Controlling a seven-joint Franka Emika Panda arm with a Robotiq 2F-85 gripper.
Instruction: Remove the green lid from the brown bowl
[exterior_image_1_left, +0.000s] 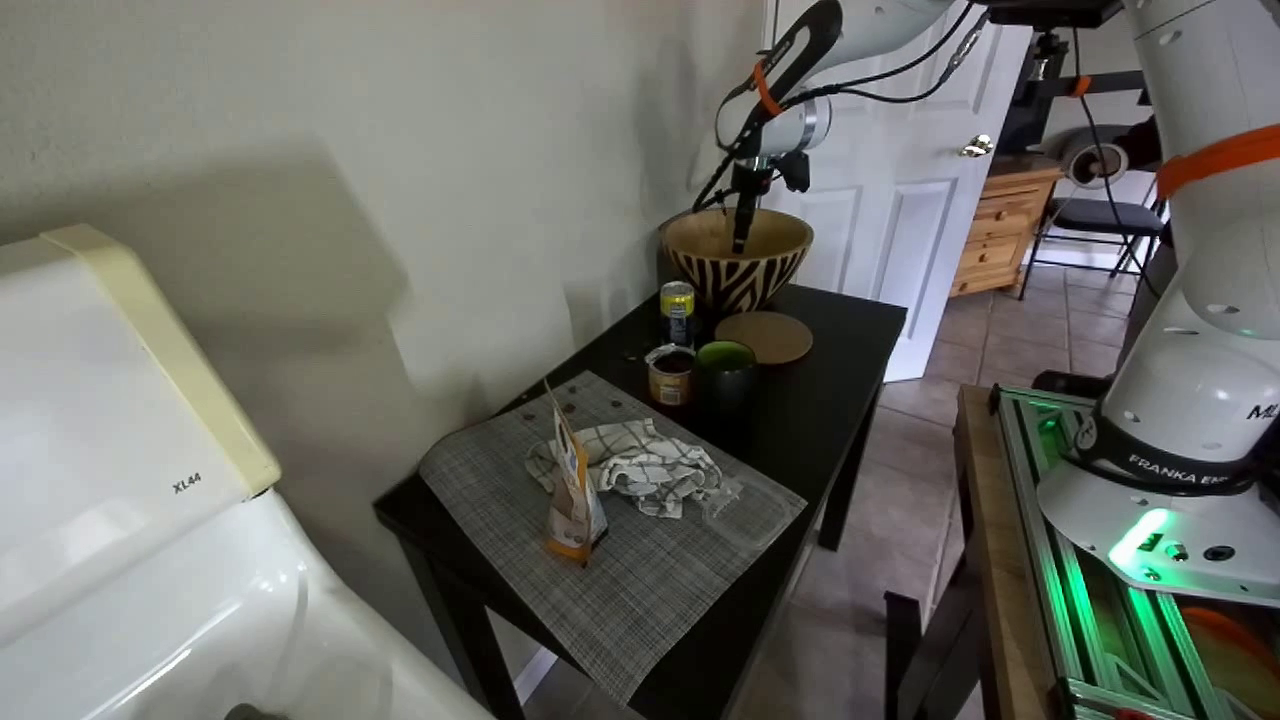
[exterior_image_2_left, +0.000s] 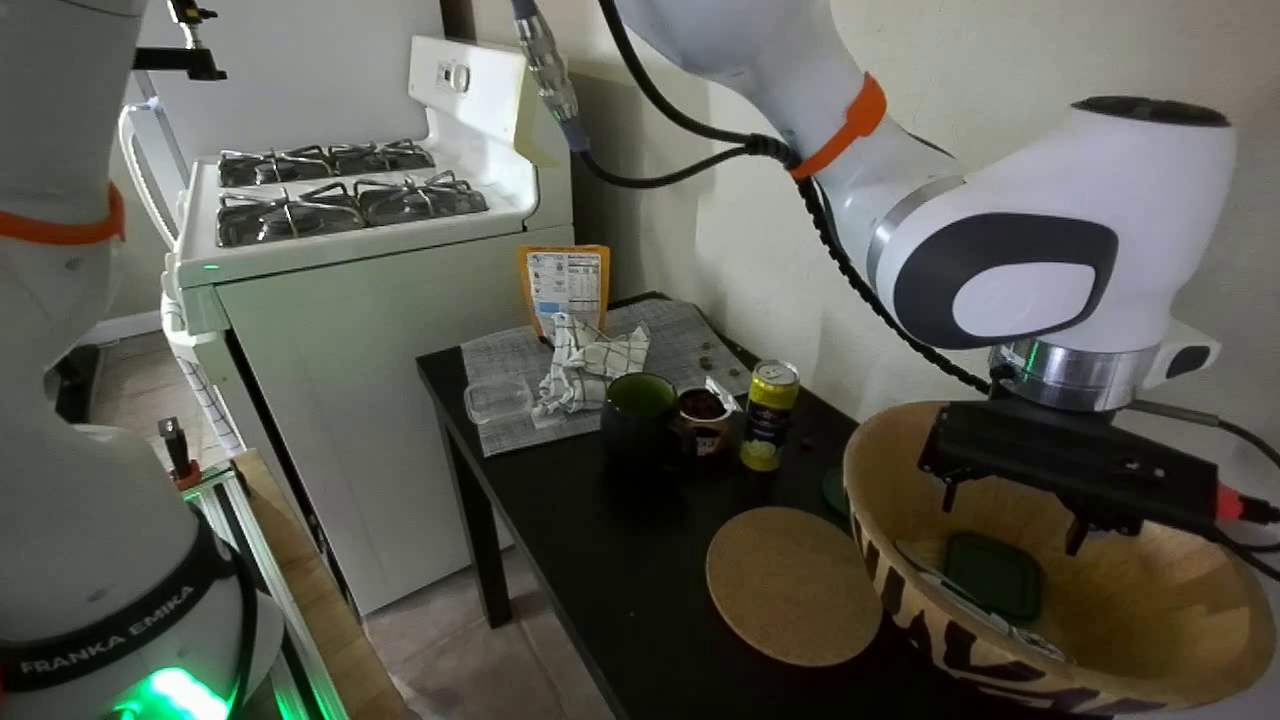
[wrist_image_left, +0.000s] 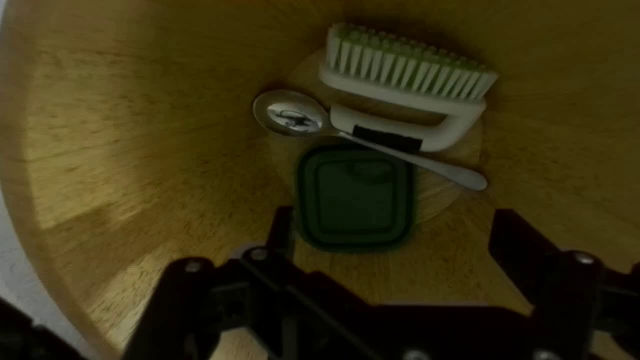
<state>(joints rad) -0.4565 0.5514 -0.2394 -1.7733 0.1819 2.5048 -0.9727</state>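
my tool (wrist_image_left: 394, 217), wide and holding nothing, is poised over the brown bowl (exterior_image_2_left: 1150, 600). in the wrist view, the green lid (wrist_image_left: 356, 200) lies inside the bowl, beside a spoon (wrist_image_left: 300, 117) and a brush (wrist_image_left: 400, 87). positioning looks nearly done, by my judgement; closing on the lid, lifting it clear and setting it down all remain.

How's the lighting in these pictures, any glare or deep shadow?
Wrist view: dim, the green lid dark, the tool nearly black, a bright reflection in the spoon; both exterior views: green glare on the robot's base; an exterior view: broad wall shadow.
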